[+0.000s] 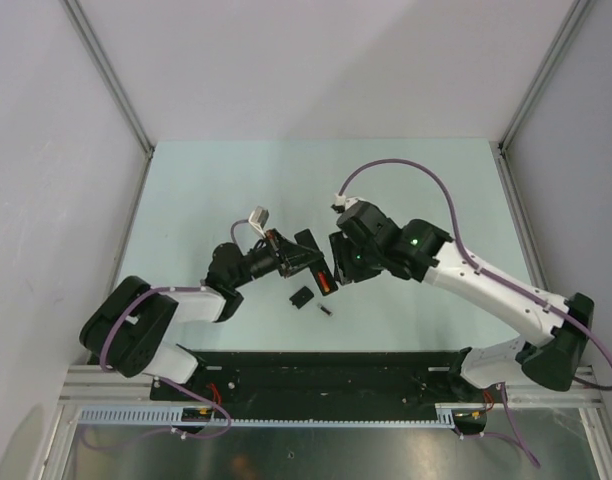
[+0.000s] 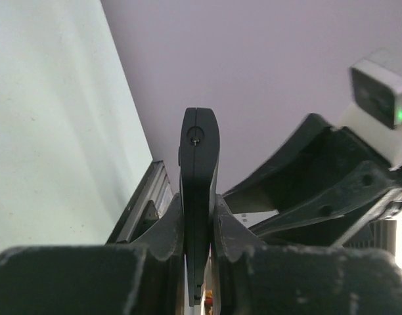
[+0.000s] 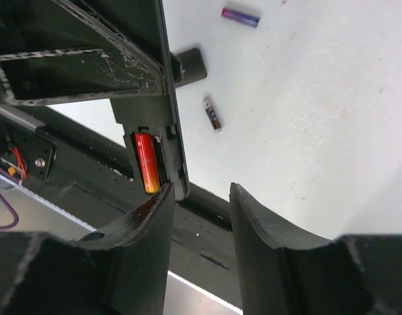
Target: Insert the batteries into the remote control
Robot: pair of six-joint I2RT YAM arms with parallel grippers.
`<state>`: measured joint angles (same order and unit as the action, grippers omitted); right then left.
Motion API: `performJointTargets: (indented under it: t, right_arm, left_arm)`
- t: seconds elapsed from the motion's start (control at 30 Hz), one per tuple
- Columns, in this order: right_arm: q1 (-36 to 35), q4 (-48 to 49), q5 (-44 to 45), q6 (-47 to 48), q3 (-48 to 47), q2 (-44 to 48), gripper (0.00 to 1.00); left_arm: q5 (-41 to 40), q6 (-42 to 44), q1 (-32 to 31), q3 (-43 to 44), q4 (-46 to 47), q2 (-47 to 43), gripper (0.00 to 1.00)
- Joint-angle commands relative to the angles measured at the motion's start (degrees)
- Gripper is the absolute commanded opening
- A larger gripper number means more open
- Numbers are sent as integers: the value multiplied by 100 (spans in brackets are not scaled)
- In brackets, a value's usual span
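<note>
So the left pincer (image 2: 198, 226) is clenched on the remote control (image 2: 198, 157). In the left wrist view the slim black bar stands on edge right in the middle of the frame, squeezed between both fingers (image 2: 163, 239), with its rounded end sticking up. In the overhead view it sits dead centre, held up off the surface (image 1: 406, 180) between the two arms.

The right pincer (image 3: 200, 210) is released, with a clear gap between its jaws and nothing in it. Its fingers sit at the bottom of the right wrist view, and the left-hand one is just under the remote's open end.

The red battery (image 3: 145, 161) is sitting in the open compartment, left of centre in that view. The dark battery (image 3: 213, 113) lies loose on the surface near the middle. The blue-purple battery (image 3: 240, 16) is up at the top edge, well apart from it. The small black cover piece (image 3: 193, 64) pokes out from behind the remote's edge, upper middle.
</note>
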<state>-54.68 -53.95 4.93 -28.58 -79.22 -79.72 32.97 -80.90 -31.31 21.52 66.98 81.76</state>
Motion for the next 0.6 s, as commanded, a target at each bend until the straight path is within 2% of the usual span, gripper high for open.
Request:
performJointTargets:
  t: [0.0,0.13,0.23,0.37,0.57]
  right_arm:
    - [71,218,676,-86,-182,623,46]
    - [115,517,887,-183,274,967,51]
    - [299,649,730,-218,582,933,50]
    - [344,1254,597,-87,1398,661,44]
    - [221,2212,299,221,1919,38,42]
  left_arm:
    - [148,198,160,133,254,209,0]
    - [148,259,344,81,254,341,0]
    - [139,189,546,-33,254,184,0]
    - [288,5,968,-288,237,-334,0]
    - [631,-49,1707,-807,-298,-1328,0]
